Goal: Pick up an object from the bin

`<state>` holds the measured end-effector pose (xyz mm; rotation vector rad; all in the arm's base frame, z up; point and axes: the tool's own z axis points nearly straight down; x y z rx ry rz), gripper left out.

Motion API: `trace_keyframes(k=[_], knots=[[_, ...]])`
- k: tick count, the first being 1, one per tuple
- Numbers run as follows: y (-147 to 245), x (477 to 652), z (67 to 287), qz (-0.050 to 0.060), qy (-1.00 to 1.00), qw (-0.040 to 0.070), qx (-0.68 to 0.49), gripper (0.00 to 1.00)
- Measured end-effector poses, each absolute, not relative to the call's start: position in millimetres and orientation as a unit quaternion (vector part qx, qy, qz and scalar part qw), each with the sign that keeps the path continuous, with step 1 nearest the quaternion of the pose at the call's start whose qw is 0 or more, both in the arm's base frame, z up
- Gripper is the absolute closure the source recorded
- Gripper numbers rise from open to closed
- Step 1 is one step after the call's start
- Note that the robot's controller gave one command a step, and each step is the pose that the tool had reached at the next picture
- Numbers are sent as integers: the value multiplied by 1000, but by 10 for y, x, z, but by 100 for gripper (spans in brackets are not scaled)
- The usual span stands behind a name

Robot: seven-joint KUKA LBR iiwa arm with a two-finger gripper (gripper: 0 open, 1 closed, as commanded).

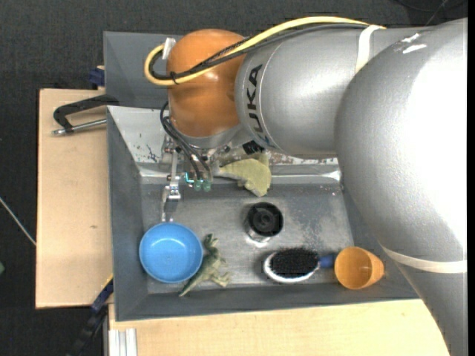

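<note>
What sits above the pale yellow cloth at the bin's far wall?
The robot's silver arm overhangs the pale yellow cloth; most of it shows, only its upper edge is at or under the arm.

The one camera looks down on the grey bin [312,213] from above, tilted somewhat to one side, so the inner faces of its top and left walls show; the arm [334,102] enters from the right, close to the lens; the bin floor lies farther off.
</note>
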<state>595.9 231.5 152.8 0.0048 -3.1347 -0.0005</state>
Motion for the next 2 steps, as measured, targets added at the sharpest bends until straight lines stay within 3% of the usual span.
trace_keyframes(k=[1, 2], knots=[[2202, 5914, 726, -2, -991, -1, -135, 0], [1822, 5430, 743, -2, -993, -4, -121, 0]])
